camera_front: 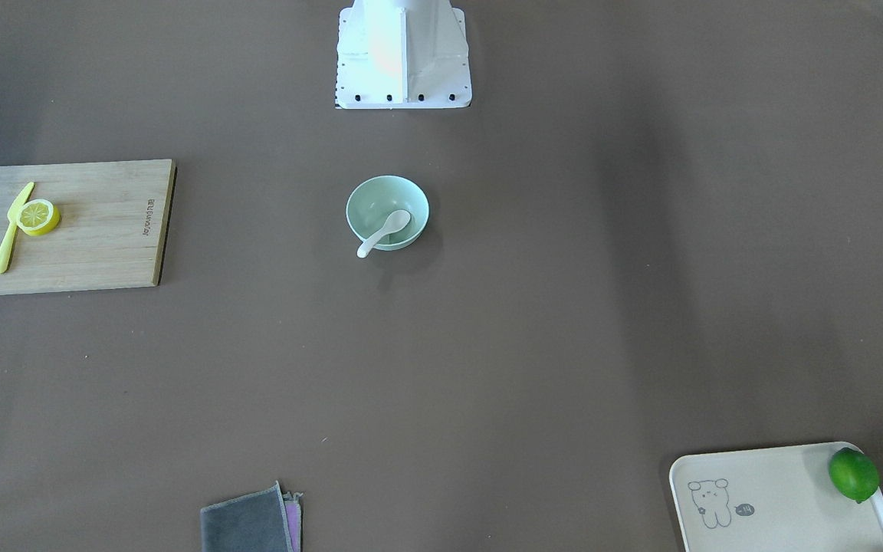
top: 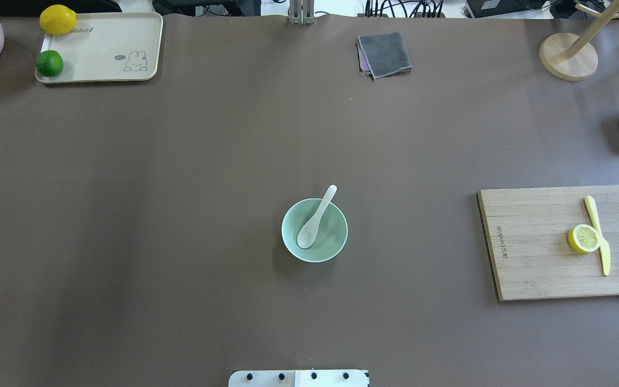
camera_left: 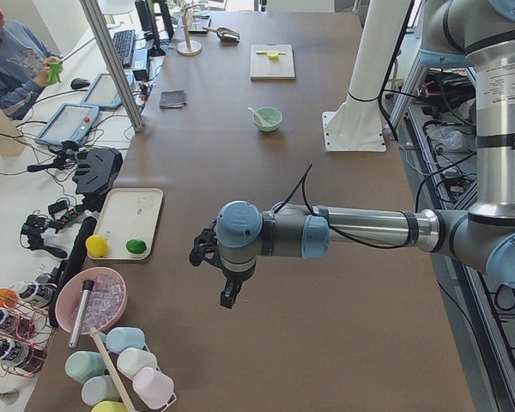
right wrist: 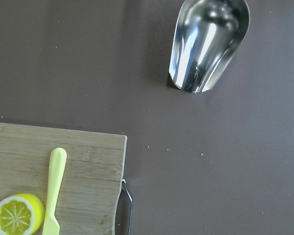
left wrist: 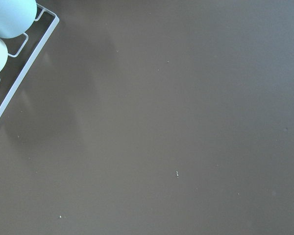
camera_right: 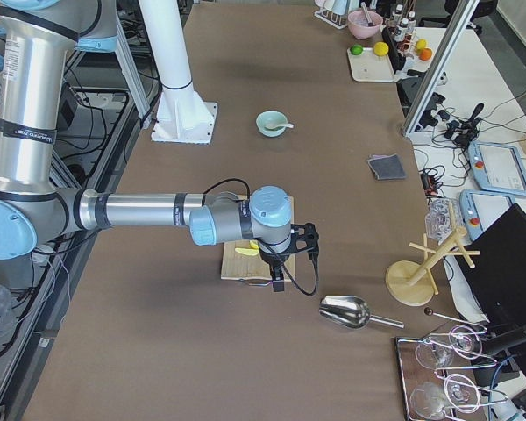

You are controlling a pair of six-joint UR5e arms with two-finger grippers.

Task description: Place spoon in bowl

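At worktop [top: 180,215] centre, glossy white soup spoon [top: 315,217] lies in round mint-green bowl [top: 335,239], handle overhanging rim at 1 o'clock; a knock could flip it out. Can't tell if left claw [camera_left: 227,296] or right claw [camera_right: 278,282] is wide or narrow.

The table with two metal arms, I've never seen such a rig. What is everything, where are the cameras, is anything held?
It is a robot with two jointed arms, each ending in a two-finger gripper. Two pictures look down on the table, from behind and in front of the robot; two look along it from its ends; two come from wrist cameras. The white spoon lies in the green bowl, handle over the rim. Around: a cutting board with a lemon half and yellow knife, a tray, a grey cloth, a metal scoop. The left gripper and right gripper hang over the table's ends; neither seems to hold anything.
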